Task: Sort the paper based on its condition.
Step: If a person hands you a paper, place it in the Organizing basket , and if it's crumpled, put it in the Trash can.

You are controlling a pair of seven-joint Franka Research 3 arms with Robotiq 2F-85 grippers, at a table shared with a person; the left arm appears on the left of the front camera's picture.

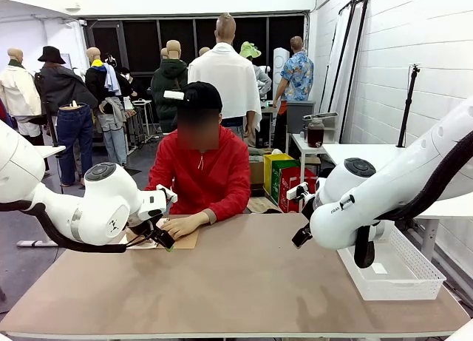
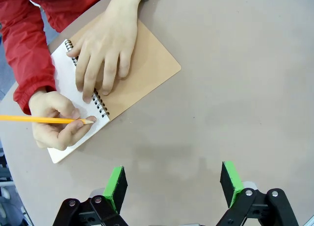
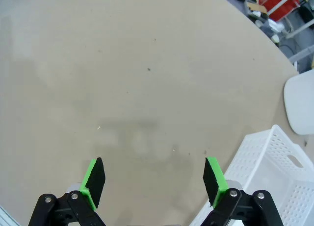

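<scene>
Sorting task at its outset. The notebook [image 2: 142,74] lies open on the table [image 2: 245,88] at the person's side, its brown cover folded out flat. One of the person's hands [image 2: 105,49] presses flat across the notebook's spiral; the other hand [image 2: 56,120] rests on the notebook's white page [image 2: 64,74] and holds a pencil [image 2: 44,119] with its tip on the sheet. This page, bound in the notebook's spiral, is judged to be the source of the paper to be sorted; whether marks are on it is too small to tell. The left gripper [image 2: 172,173] hovers above bare table just beside the notebook, on the robot's side of it, jaws spread wide and holding nothing. The right gripper [image 3: 154,169] hangs well apart from the notebook, over bare table toward the robot's right, jaws likewise spread wide and holding nothing. A white basket [image 3: 274,157] stands just beside this gripper, farther again from the notebook, at the table's edge; it may serve as one sorting destination, though the pictures do not settle this. Progress, as judged from this arrangement: no sheet is separated from the notebook, none is graded by condition, and none is grasped or placed. What remains is the whole of the task: a sheet must be freed from the notebook, its condition assessed, and it must be carried to the fitting place, for each sheet in turn.
</scene>
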